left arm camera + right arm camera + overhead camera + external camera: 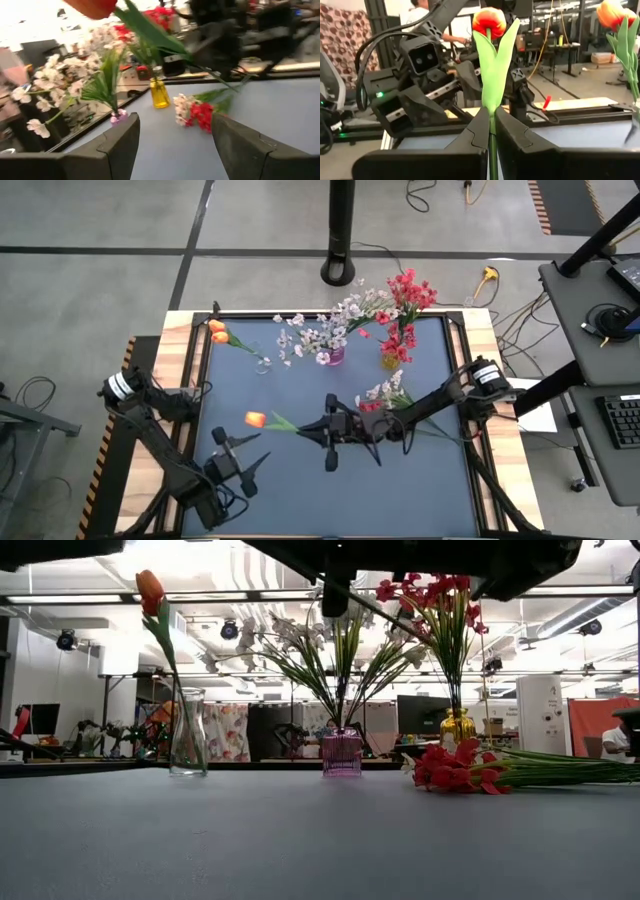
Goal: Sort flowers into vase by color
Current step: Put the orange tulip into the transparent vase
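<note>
My right gripper (308,429) (491,131) hovers over the table's middle, shut on an orange tulip (256,419) (489,22) with a green stem and leaves. My left gripper (248,450) (172,145) is open near the table's near-left part, just below and beside the tulip's bud (92,6), touching nothing. A clear glass vase (262,364) (188,730) holds orange tulips (216,331). A purple vase (335,356) (342,752) holds white sprays. A yellow vase (389,361) (458,727) holds red blossoms. Red and white sprays (385,396) (455,768) lie flat on the table. My right gripper pinches the tulip's stem (493,150) just below its leaves, between the two fingers. The fingers come level from the table's right side, and the stem runs on forward out of them. The tulip is lifted clear of the table, its bud pointing toward the table's left.
The three vases stand in a row along the table's far part. The loose sprays lie under my right arm, right of the middle. A raised frame (200,395) borders the dark table top. A black pole (340,230) stands beyond the far edge.
</note>
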Controlling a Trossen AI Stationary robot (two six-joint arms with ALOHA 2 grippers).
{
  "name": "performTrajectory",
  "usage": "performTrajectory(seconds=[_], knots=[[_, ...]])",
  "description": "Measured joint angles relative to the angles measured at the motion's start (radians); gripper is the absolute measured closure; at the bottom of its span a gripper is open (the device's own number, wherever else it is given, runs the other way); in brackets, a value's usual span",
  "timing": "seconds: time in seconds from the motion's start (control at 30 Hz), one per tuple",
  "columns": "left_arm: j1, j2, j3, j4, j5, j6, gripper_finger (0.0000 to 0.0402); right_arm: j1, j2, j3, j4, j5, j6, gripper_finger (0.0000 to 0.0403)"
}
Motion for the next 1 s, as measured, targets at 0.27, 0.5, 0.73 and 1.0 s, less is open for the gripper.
performTrajectory(seconds=[0.27,0.5,0.73,1.0], knots=[[0.089,0.001,0.018,0.045,-0.006,0.0,0.0175,0.0,0.017,0.0,0.052,0.0,-0.038,0.039],[0.139,0.001,0.101,0.078,0.004,0.19,0.0175,0.0,-0.01,0.0,0.049,-0.003,-0.1,0.039],[0.192,0.001,0.199,0.089,0.218,0.561,0.0175,0.017,-0.139,0.0,-0.044,-0.024,-0.202,0.039],[0.239,0.001,0.233,0.298,0.494,1.021,0.0178,0.056,-0.367,-0.001,-0.325,-0.025,-0.292,0.039]])
